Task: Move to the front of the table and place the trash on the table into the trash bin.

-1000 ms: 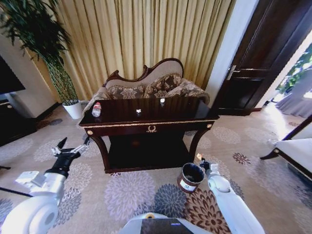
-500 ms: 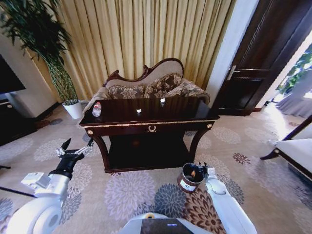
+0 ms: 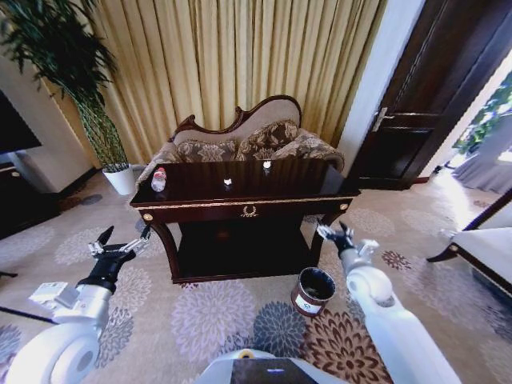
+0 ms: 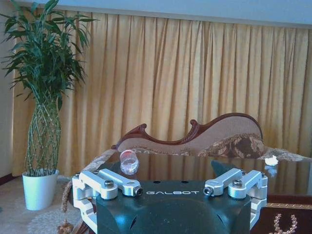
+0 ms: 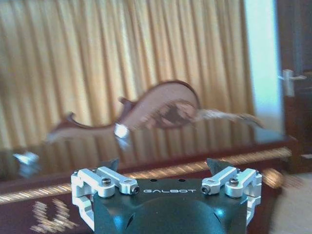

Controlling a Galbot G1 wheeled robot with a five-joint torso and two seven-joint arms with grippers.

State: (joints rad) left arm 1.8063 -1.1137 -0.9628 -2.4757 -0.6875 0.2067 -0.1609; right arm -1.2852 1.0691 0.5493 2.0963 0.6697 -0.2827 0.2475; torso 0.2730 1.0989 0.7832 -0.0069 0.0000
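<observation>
The dark glossy table [image 3: 312, 186] with gold trim stands in front of me. On its left end is the clear red-capped bottle [image 3: 158, 179], which the left wrist view shows too [image 4: 129, 162]. Two white scraps [image 3: 228, 182] [image 3: 266, 165] lie near the middle of the top. The small brown trash bin [image 3: 314, 290] sits on the carpet by the table's front right leg. My left gripper [image 3: 120, 244] is held open, above tabletop height and left of the table. My right gripper [image 3: 336, 234] is open and empty above the bin, near that leg, facing a scrap [image 5: 121, 130].
A carved-back sofa [image 3: 256, 138] stands behind the table against gold curtains. A white plant pot [image 3: 122, 180] sits at the back left and a dark door [image 3: 416, 120] at the right. Patterned carpet lies open in front of the table.
My right gripper has risen from over the trash bin to a little above the height of the table's top. The left gripper has barely shifted.
</observation>
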